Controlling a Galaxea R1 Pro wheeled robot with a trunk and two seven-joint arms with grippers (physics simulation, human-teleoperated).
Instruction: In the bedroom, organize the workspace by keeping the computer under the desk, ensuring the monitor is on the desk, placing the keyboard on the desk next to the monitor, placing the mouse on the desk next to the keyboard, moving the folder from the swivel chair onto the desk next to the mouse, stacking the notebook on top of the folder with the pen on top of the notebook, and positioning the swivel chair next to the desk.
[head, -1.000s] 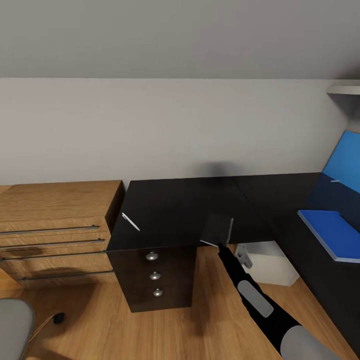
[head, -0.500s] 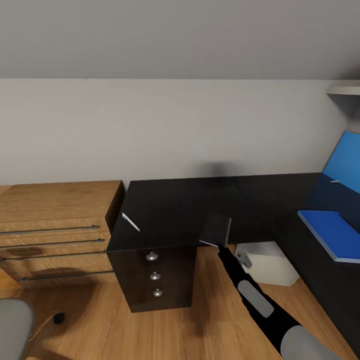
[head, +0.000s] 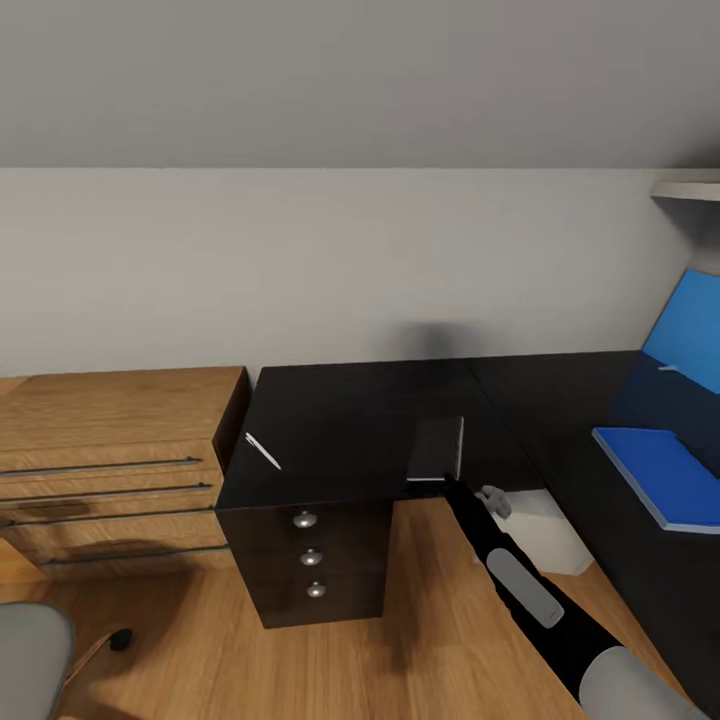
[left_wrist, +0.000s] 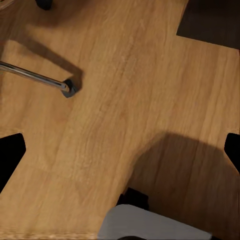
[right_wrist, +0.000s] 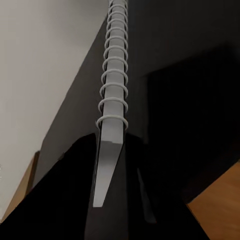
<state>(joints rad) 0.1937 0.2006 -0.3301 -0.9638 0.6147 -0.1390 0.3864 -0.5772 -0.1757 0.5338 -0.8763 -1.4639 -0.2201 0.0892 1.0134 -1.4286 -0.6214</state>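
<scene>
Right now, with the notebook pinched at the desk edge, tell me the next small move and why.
Probably start carrying the notebook right toward the blue folder. The right gripper is clamped on its spiral-bound edge, and the folder lies flat on the desk with nothing on it, ready for the stack.

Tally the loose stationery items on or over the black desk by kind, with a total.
Notebook: 1, in the right gripper
Pen: 1
Folder: 1
Total: 3
</scene>
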